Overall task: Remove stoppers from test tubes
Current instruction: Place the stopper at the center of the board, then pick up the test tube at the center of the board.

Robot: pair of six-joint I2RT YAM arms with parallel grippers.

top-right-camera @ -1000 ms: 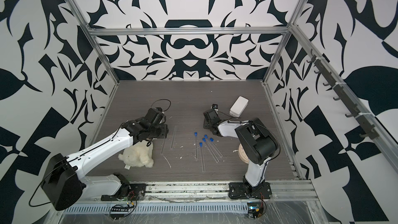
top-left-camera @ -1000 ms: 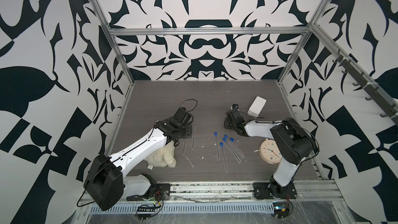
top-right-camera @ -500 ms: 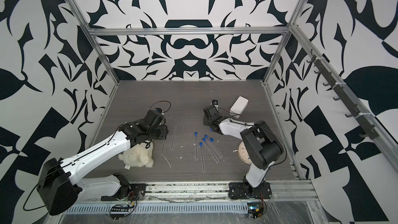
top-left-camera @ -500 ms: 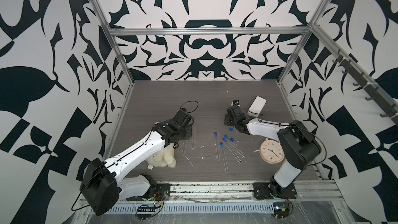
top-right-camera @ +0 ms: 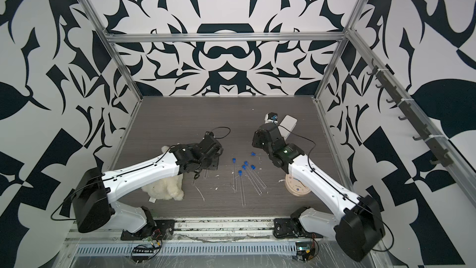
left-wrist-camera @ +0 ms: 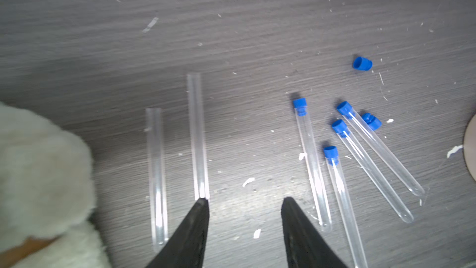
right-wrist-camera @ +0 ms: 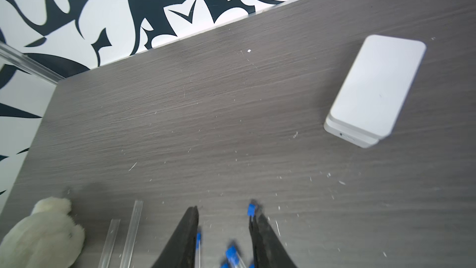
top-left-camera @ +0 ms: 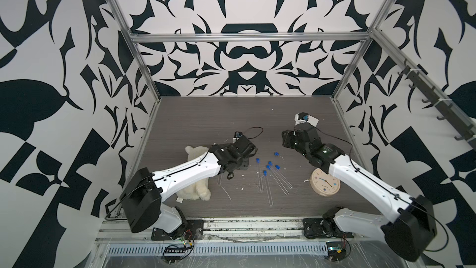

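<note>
Four clear test tubes [left-wrist-camera: 371,171] lie fanned on the table, each with a blue stopper [left-wrist-camera: 299,103] in its mouth. Two uncapped tubes [left-wrist-camera: 197,137] lie side by side nearer the plush. Two loose stoppers [left-wrist-camera: 362,63] rest beside the capped group; in both top views they show as blue dots [top-left-camera: 276,153] [top-right-camera: 253,153]. My left gripper [left-wrist-camera: 244,199] is open and empty, low over bare table between the uncapped and the capped tubes. My right gripper [right-wrist-camera: 223,212] is open and empty too, hanging behind the capped ends [right-wrist-camera: 231,251].
A white plush dog [top-left-camera: 195,186] lies partly under the left arm. A round beige clock [top-left-camera: 324,183] sits under the right forearm. A flat white box [right-wrist-camera: 373,88] lies at the back right. Small white scraps dot the table [top-left-camera: 206,114].
My left gripper has shifted right, from over the uncapped tubes toward the capped ones. The right arm's elbow has swung out to the right and lower; its gripper has stayed near the stoppers.
</note>
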